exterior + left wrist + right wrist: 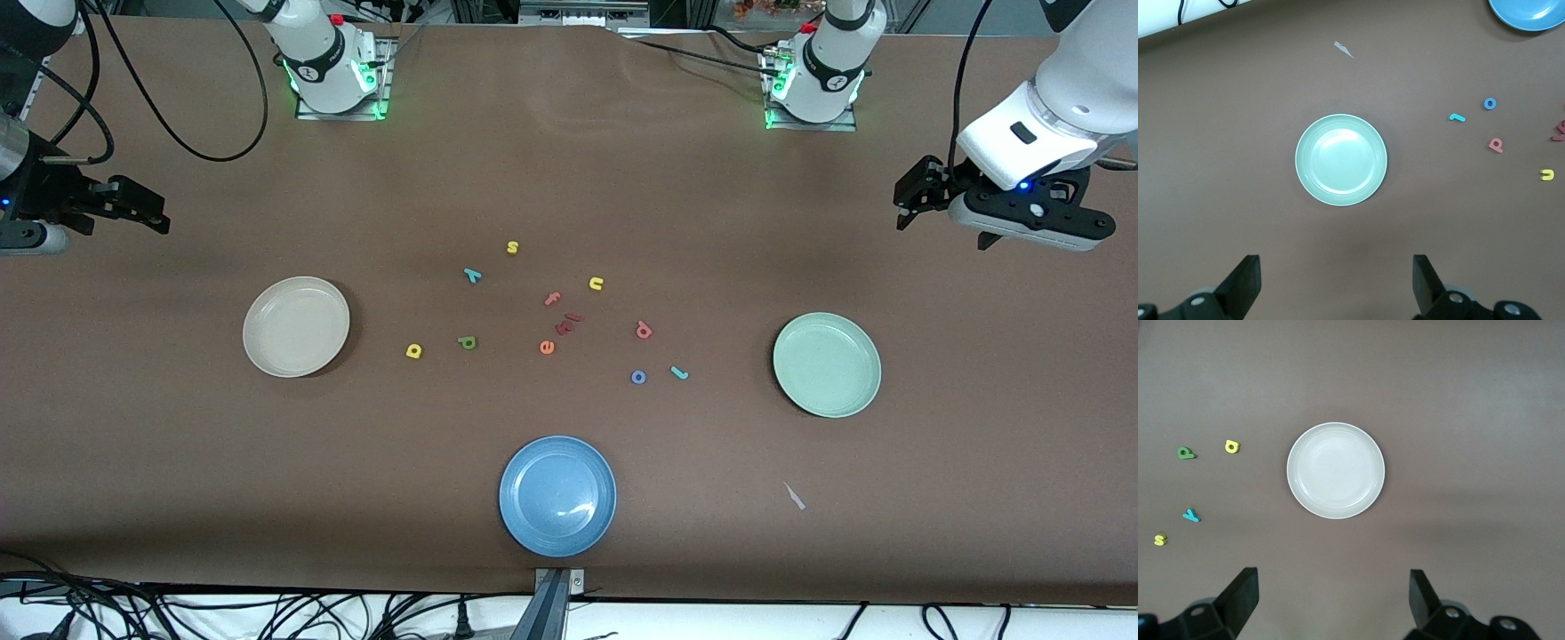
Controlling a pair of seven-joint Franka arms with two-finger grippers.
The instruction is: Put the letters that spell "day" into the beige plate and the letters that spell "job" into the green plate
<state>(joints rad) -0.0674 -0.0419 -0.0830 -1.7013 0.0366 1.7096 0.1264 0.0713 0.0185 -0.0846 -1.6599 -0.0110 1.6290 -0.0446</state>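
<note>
- Looking across the bench (569, 160), you see both arms waiting high at its two ends, each end effector released with nothing between its fingers.
- Your left end effector (909, 197) hangs over bare bench toward the left arm's end, jaws spread wide; in the left wrist view the two fingers (1245, 280) frame the green plate (1341, 160).
- Your right end effector (147, 209) hangs over bare bench toward the right arm's end, also spread; its fingers (1241, 593) frame the beige plate (1335, 470).
- You find the beige plate (296, 326) toward the right arm's end and the green plate (827, 364) toward the left arm's end, both with nothing in them.
- A blue plate (557, 495) sits nearest the front camera, between the two.
- All letters lie loose on the bench between the beige and green plates.
- For "day": the yellow "a" (413, 351) lies closest to the beige plate, the green "d" (468, 342) just beside it, and the teal "y" (472, 276) farther from the front camera.
- For "job": the red-pink "b" (644, 331), the blue "o" (638, 377) and the teal "j" (679, 373) cluster on the green plate's side.
- Others: a yellow "s" (512, 247), a yellow "u" (596, 284), a pink "f" (552, 299), an orange "e" (547, 348) and dark red pieces (566, 324) you cannot read.
</note>
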